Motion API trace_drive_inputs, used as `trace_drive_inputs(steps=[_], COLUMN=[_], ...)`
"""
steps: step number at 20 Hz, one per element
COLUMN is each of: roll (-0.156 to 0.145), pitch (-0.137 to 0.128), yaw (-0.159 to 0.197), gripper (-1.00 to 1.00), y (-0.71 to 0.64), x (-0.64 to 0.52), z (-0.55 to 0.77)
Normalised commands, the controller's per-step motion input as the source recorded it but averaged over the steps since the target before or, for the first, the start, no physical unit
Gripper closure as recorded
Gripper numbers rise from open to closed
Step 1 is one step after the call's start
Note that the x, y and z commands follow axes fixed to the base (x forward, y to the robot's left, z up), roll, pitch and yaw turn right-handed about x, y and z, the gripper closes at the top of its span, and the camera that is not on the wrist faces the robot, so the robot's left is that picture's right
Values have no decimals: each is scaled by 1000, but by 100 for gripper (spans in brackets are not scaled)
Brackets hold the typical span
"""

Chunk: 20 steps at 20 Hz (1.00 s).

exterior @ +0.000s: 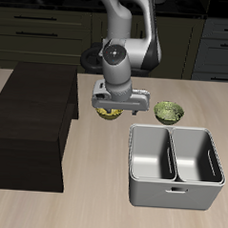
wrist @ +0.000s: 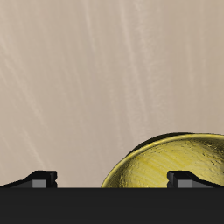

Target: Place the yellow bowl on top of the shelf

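Note:
The yellow bowl [exterior: 107,113] sits on the table between the shelf [exterior: 29,120] and the olive bowl, mostly hidden under my hand in the exterior view. The shelf is a big dark box with a flat top, beside the bowl. My gripper [exterior: 112,107] hangs low right over the bowl. In the wrist view the gripper [wrist: 114,179] is open. One fingertip [wrist: 188,178] is over the bowl's speckled inside [wrist: 175,162] and the other is outside it over bare table, so the bowl's rim lies between them. I cannot tell whether the fingers touch the bowl.
A greener olive bowl [exterior: 170,112] stands beside the yellow one, away from the shelf. A grey two-compartment metal bin [exterior: 175,166] stands nearer the table's front edge. Dark cabinets run behind the table.

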Motion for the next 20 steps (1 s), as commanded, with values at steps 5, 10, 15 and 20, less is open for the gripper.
trace_drive_inputs(steps=[5,10,15,20], roll=[43,17,6,13], pitch=[-14,-6,-33,-75], yaw=[-22,-11,-2,38], gripper=[100,100,100,100], y=[30,0,-31,-38], x=[-100,-47,-33,-83], z=[-141,-6,228,555])
